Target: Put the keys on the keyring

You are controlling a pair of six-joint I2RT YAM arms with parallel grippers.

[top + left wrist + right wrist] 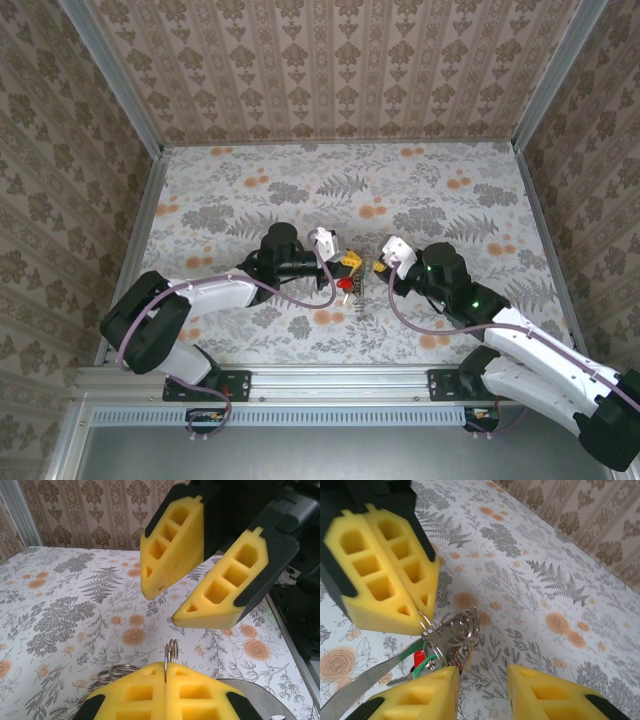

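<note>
Because the left pincer (165, 680) clamps the keyring (170, 652) by its thin edge while the right pincer (482, 679) hangs half-open and empty beside it, a nudge could twist it free, dropping the keys (422, 659).

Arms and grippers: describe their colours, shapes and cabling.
The left arm and right arm have white links, black joints and a pale purple cable each. Small green lights glow on the right arm. The left gripper and right gripper are yellow wedges with square cut-outs, backed in black.
</note>
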